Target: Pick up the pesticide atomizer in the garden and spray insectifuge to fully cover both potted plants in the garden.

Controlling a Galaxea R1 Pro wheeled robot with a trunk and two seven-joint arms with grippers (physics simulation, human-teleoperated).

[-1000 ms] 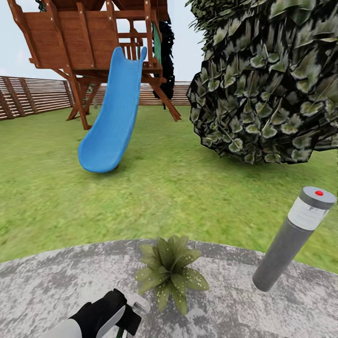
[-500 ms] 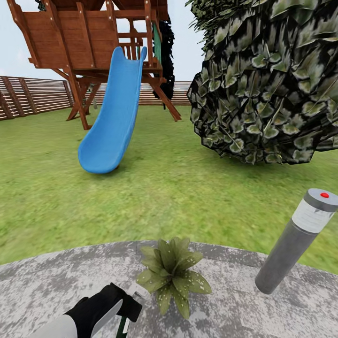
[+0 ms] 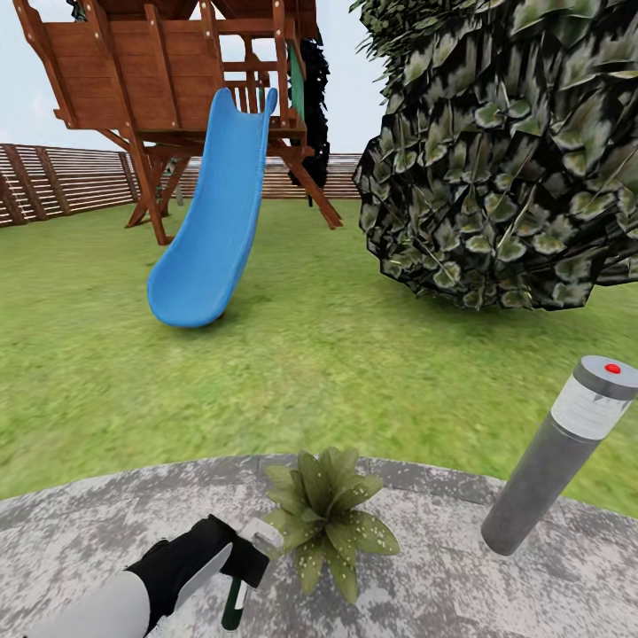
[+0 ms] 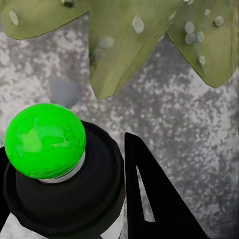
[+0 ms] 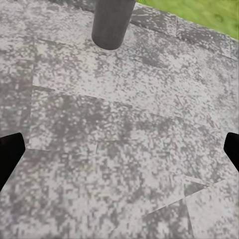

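On the paved patio stands one potted plant [image 3: 326, 514], a low rosette of speckled green leaves; its pot is hidden and the second plant is out of view. My left gripper [image 3: 241, 567] is shut on the pesticide atomizer [image 3: 236, 601]. The atomizer's dark body hangs below the fingers, and its whitish head almost touches the plant's left leaves. In the left wrist view a black round part with a bright green ball [image 4: 46, 140] sits between the fingers [image 4: 149, 199], with the plant's leaves [image 4: 124, 45] close ahead. My right gripper [image 5: 120, 152] is open above bare paving.
A grey bollard lamp [image 3: 558, 456] with a red dot stands on the patio at the right; its base [image 5: 112, 22] is ahead of the right gripper. Beyond the lawn [image 3: 319, 354] are a blue slide [image 3: 213, 221], a wooden playset, a large dark tree [image 3: 505, 151] and a slatted fence.
My left gripper has lifted the atomizer up and forward, bringing its whitish head closer to the plant's left leaves. The view shifted slightly at first, then held still.
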